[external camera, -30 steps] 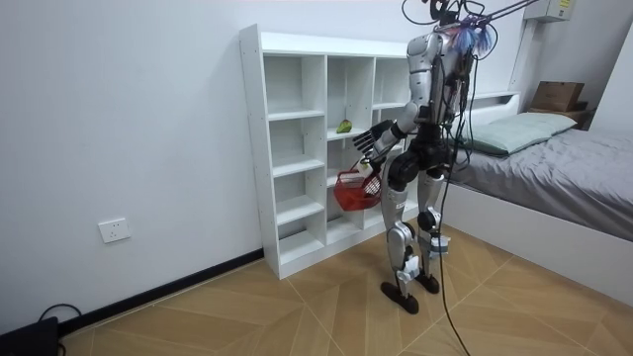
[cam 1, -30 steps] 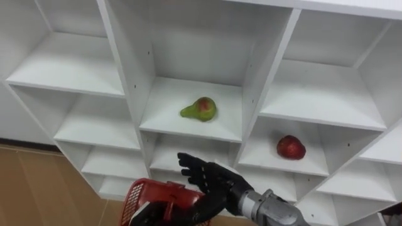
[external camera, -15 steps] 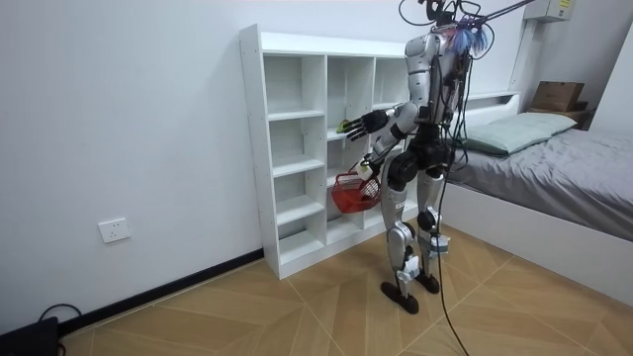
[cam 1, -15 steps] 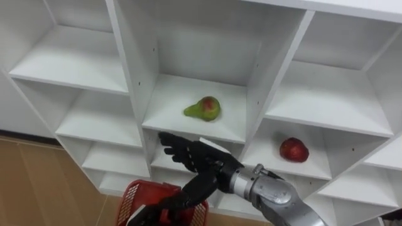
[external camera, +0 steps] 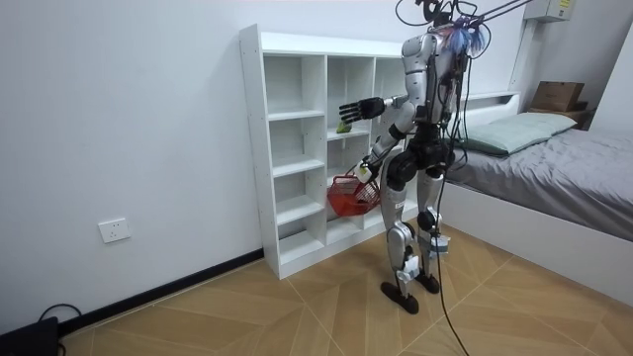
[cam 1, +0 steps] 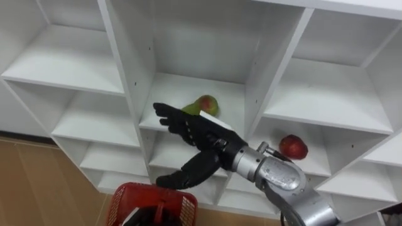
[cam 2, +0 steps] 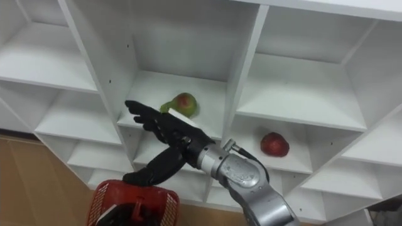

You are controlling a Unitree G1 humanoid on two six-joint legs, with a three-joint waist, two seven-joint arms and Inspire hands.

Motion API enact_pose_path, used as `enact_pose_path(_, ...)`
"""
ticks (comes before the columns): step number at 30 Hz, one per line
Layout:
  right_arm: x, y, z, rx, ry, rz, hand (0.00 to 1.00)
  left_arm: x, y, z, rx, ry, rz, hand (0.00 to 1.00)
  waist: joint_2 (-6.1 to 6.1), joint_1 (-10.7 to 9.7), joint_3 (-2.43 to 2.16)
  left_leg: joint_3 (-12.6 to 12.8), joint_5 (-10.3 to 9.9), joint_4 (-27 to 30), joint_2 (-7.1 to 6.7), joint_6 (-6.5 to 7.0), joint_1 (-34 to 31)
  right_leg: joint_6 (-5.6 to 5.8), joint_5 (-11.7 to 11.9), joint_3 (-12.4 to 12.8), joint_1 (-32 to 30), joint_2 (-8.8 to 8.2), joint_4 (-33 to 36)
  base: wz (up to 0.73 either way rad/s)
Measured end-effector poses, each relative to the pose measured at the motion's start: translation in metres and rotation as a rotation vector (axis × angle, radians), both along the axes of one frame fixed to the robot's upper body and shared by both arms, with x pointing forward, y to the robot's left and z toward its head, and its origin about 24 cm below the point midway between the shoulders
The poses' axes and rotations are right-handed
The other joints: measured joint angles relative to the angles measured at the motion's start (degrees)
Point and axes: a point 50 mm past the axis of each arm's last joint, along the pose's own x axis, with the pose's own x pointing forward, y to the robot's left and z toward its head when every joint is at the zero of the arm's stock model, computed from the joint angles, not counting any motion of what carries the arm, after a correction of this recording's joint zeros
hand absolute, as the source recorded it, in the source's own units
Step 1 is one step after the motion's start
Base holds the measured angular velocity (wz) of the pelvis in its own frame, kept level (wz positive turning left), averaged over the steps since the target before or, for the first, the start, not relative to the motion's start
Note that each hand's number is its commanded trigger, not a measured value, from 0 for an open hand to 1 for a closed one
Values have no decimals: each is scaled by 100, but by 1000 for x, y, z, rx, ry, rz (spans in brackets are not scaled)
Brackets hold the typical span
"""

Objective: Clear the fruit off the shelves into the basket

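The white closet (cam 1: 122, 63) stood in front of the robot, and in the room view the robot stood upright close before it. The biggest change was in the right arm. One second before, the right hand (cam 1: 196, 133) was low, just above the red basket (cam 1: 151, 196). It then rose to the level of the middle compartment. The fruits themselves had not moved. The pear (cam 1: 205, 103) lay on that middle shelf, at about 1 o'clock from the hand, and the red apple (cam 1: 293, 146) lay one compartment lower, at about 4 o'clock from the pear. The basket hung at 6 o'clock under the raised hand, at the left hand (external camera: 366, 172); that hand gripped the handle.

This probably meant the reach for the pear was under way, with no fruit collected yet.

The right hand's fingers were straight and spread wide, pointing to 10 o'clock, with the thumb hanging down. They held nothing. They overlapped the pear's green end, but contact could not be confirmed.
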Motion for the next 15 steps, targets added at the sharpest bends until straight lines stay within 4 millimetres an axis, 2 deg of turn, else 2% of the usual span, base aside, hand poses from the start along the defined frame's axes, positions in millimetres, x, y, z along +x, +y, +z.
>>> enact_pose_path(7, 2, -2, 7, 15, -36, -38, 0, 0, 0, 0, -2, -9, 2, 100, 5, -9, -4, 9, 1, 19, -2, 0, 10, 0, 0, 3, 3, -8, -1, 0)
enact_pose_path(15, 9, -10, 33, 65, -161, -123, 0, -2, 0, -2, -6, -5, 11, 100, 60, -21, -26, 21, 2, 13, 0, -1, 11, -2, 2, 34, 18, -1, 8, 0)
